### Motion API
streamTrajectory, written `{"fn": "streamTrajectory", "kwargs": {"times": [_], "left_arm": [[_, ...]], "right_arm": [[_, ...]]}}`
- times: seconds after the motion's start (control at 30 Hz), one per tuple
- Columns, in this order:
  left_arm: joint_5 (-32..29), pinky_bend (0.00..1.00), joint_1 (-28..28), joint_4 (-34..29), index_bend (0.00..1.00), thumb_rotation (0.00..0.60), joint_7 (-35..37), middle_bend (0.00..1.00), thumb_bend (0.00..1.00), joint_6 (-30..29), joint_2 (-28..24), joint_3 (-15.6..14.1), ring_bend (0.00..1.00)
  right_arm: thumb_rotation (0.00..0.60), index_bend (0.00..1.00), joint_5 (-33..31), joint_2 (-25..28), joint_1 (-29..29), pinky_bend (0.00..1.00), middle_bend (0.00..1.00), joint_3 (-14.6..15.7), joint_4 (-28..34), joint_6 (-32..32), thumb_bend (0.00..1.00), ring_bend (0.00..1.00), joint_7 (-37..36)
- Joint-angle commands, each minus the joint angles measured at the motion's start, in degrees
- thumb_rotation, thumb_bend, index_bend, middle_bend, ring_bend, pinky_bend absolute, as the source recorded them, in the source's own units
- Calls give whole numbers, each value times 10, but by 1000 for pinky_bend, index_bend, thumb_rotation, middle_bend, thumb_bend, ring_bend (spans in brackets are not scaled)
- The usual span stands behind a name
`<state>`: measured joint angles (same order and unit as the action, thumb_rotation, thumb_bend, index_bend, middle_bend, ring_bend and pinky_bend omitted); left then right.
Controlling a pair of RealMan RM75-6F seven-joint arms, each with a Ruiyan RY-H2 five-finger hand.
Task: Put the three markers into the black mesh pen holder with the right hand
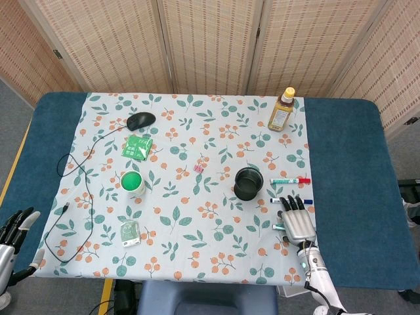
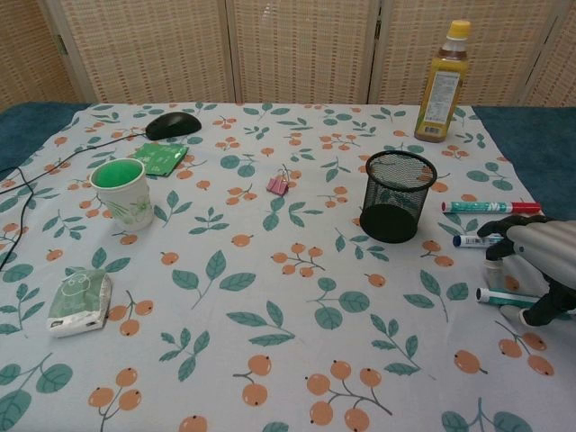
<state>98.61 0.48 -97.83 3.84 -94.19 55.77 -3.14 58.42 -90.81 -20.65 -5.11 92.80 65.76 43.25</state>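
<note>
The black mesh pen holder [image 1: 248, 184] [image 2: 397, 195] stands upright on the floral cloth, right of centre. Three markers lie to its right: a red-capped one [image 1: 289, 180] [image 2: 490, 207], a blue one [image 1: 277, 200] [image 2: 470, 240] and a green one [image 1: 278, 228] [image 2: 500, 296]. My right hand [image 1: 296, 220] [image 2: 538, 259] hovers palm down over the blue and green markers, fingers apart and holding nothing; it hides their right ends. Its thumb reaches down beside the green marker. My left hand [image 1: 14, 231] hangs off the table's near left corner with spread fingers.
A juice bottle [image 1: 281, 110] [image 2: 443, 83] stands behind the holder. Further left are a pink clip [image 1: 198, 168], a green-filled paper cup [image 1: 132, 182], a green packet [image 1: 138, 147], a black mouse [image 1: 141, 120] with its cable [image 1: 71, 197], and a tissue pack [image 1: 128, 233].
</note>
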Motion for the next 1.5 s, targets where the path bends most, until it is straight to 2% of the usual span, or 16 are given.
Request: {"fn": "streamTrajectory", "kwargs": {"times": [0.03, 0.23, 0.53, 0.63, 0.83, 0.97, 1.1, 1.27, 1.5], "left_arm": [[1, 223, 1, 1, 25, 600, 1, 74, 448, -2, 0, 0, 58], [0, 223, 3, 4, 25, 600, 1, 74, 448, -8, 1, 3, 58], [-12, 223, 0, -1, 25, 600, -15, 74, 448, 2, 7, 8, 58], [-12, 223, -1, -4, 25, 600, -23, 74, 448, 6, 10, 8, 58], [-19, 223, -5, -7, 31, 600, -27, 74, 448, 15, 10, 10, 58], [-20, 223, -6, -8, 33, 600, -23, 74, 448, 20, 7, 8, 58], [-22, 223, -6, -8, 33, 600, -17, 74, 448, 21, 5, 9, 58], [-26, 223, -7, -6, 33, 600, -7, 74, 448, 21, 0, 9, 58], [-28, 223, -5, -3, 33, 600, 1, 74, 448, 18, -3, 10, 58]], "right_arm": [[600, 584, -8, -1, -4, 0, 124, 2, -2, -2, 323, 0, 4], [600, 617, 2, 16, -5, 0, 142, 4, 24, 18, 327, 0, -1], [600, 618, 68, 95, 11, 0, 145, -6, 136, 85, 326, 0, -43], [600, 618, 72, 114, 6, 0, 149, -23, 165, 80, 327, 0, -78], [600, 618, 57, 122, -22, 0, 149, -82, 197, 58, 327, 0, -158], [600, 618, 36, 86, -52, 0, 149, -130, 186, 47, 326, 0, -213], [600, 618, 5, 60, -84, 0, 149, -164, 177, 42, 327, 0, -220], [600, 618, -30, 24, -121, 0, 149, -183, 150, 41, 326, 0, -207], [600, 618, -44, -22, -156, 0, 149, -192, 64, 12, 326, 0, -255]]}}
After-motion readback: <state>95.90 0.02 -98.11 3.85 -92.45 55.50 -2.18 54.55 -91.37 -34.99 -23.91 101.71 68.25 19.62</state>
